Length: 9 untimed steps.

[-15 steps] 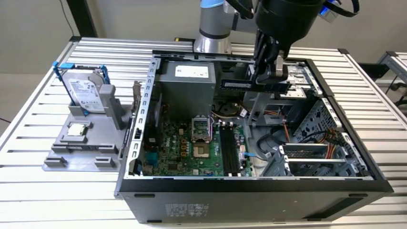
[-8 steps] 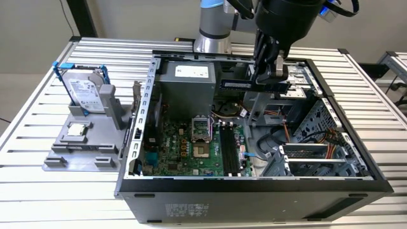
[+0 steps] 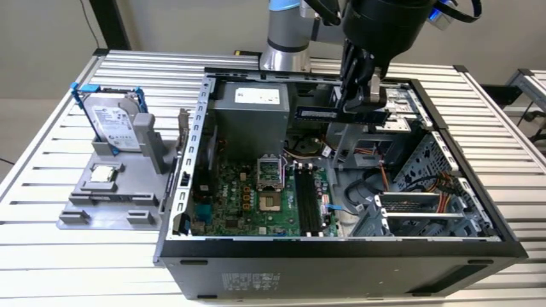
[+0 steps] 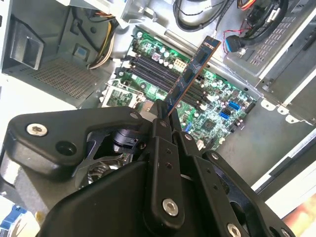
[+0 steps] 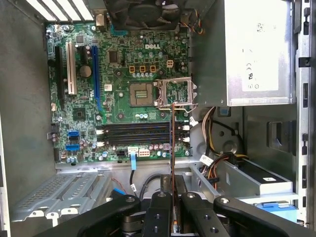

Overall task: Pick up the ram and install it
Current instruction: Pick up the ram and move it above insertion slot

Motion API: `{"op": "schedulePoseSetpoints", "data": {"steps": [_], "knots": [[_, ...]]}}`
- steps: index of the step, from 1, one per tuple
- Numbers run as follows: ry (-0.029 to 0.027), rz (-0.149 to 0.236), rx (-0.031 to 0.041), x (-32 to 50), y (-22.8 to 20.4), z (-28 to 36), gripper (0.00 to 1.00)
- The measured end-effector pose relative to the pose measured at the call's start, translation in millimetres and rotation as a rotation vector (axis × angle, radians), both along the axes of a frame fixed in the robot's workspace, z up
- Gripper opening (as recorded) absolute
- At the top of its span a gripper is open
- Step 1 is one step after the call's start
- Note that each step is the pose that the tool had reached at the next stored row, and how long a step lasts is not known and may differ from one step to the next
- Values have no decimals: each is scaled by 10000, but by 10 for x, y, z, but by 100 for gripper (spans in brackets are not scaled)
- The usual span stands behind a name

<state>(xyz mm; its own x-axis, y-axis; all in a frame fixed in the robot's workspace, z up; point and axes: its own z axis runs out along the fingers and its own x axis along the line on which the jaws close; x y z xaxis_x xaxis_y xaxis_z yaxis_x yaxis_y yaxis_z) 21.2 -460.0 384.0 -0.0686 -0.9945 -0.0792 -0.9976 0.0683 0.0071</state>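
My gripper [image 3: 362, 101] hangs over the open computer case [image 3: 341, 246], shut on the ram [image 3: 339, 114], a long dark blue-green stick held level above the case's far side. In the second wrist view the ram [image 4: 193, 71] sticks out from the gripper [image 4: 165, 114] over the green motherboard [image 4: 217, 103]. The first wrist view has the ram [image 5: 172, 143] edge-on as a thin line above the black memory slots [image 5: 138, 133], clamped between the fingers [image 5: 160, 207]. The slots [image 3: 311, 198] lie lower in the case, and the ram is well apart from them.
A grey fixture [image 3: 77, 217] on the exterior view's left holds a hard drive [image 3: 115, 121] in a blue frame and a square processor chip [image 3: 102, 173]. Inside the case are the power supply [image 3: 252, 112], the open processor socket [image 3: 267, 176], cables [image 3: 367, 192] and a drive cage [image 3: 426, 211].
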Motion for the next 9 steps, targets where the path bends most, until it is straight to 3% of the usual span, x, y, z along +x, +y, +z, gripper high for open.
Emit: {"op": "schedulePoseSetpoints", "data": {"steps": [4, 9], "knots": [[0, -125, -1, 1, 0, 0, 0], [0, -662, 1, 0, -2, 0, 0]]}}
